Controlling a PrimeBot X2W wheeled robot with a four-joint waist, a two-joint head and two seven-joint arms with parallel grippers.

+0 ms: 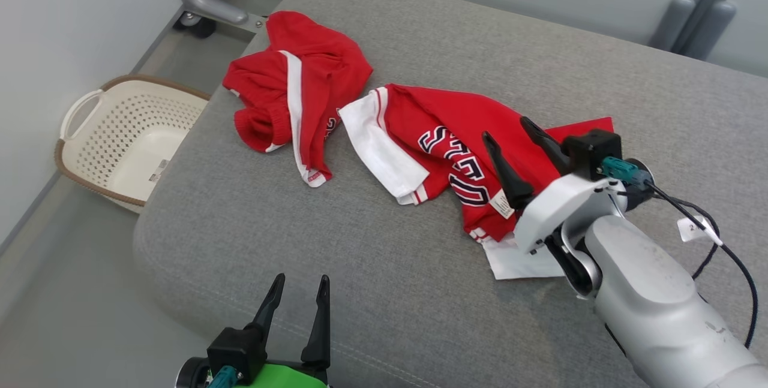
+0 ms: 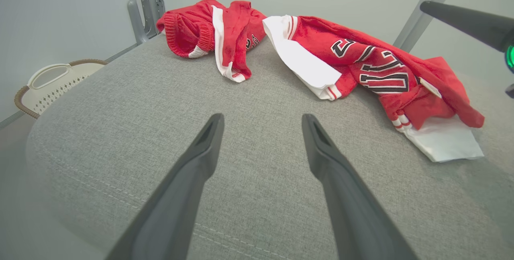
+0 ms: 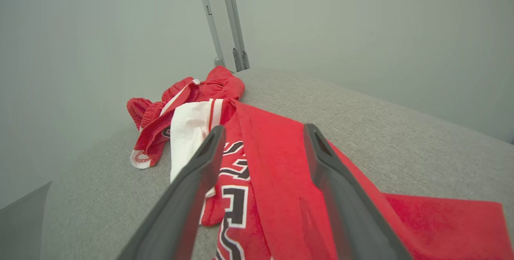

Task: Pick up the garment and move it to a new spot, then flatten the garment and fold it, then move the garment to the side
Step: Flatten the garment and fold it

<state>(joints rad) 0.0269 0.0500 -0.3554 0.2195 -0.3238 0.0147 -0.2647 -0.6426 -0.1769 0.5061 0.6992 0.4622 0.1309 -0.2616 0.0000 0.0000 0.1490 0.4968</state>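
Garment (image 1: 438,118) beneath splayed right gripper (image 1: 504,127), red shorts (image 1: 312,76) and basket (image 1: 129,115) beyond, left gripper (image 1: 302,277) likewise splayed, empty.

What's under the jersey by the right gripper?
The jersey lies crumpled on the grey cushion; a white sleeve sticks out from beneath its near edge. The right gripper stands open over it. Anything else beneath the folds is covered.
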